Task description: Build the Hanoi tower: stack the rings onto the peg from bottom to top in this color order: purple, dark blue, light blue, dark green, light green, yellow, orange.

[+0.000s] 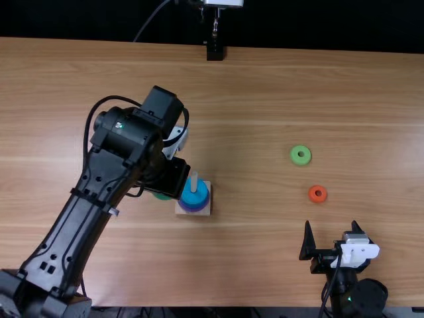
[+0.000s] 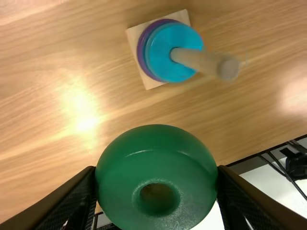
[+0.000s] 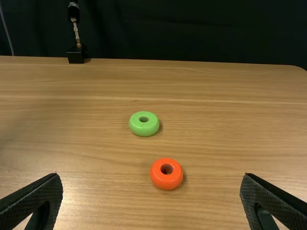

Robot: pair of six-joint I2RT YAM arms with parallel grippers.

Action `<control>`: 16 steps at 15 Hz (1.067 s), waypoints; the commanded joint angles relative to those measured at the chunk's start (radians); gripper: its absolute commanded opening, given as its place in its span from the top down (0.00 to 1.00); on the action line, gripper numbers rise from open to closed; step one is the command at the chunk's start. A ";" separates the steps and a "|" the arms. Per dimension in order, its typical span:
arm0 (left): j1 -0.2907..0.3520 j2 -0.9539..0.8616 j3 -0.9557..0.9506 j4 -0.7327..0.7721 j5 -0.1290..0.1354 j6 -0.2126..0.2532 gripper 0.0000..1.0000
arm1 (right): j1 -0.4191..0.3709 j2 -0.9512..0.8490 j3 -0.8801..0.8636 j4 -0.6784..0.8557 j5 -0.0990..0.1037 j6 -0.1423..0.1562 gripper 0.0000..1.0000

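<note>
With the jaws of my left gripper (image 2: 157, 170) I pinched the dark green ring (image 2: 144, 143) near the peg (image 2: 199, 61); my right gripper (image 1: 331, 225) stood spread. Releasing with the hole off-centre risked the ring catching on the peg's tip, tilting, then tumbling past the light blue ring (image 2: 160, 52).

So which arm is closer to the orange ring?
Right. The right gripper is open, on the near side of the orange ring; the left gripper holds the dark green ring over by the peg.
</note>
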 commanded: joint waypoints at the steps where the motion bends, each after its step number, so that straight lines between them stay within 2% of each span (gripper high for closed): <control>1: -0.017 0.029 0.059 0.003 0.000 -0.008 0.96 | -0.012 -0.025 -0.068 -0.079 -0.015 0.006 0.00; 10: -0.044 0.144 0.203 0.005 0.002 -0.008 0.96 | -0.012 -0.025 -0.068 -0.079 -0.014 0.004 0.00; 16: -0.084 0.180 0.235 0.008 0.002 -0.008 0.96 | -0.012 -0.025 -0.068 -0.079 -0.014 0.006 0.00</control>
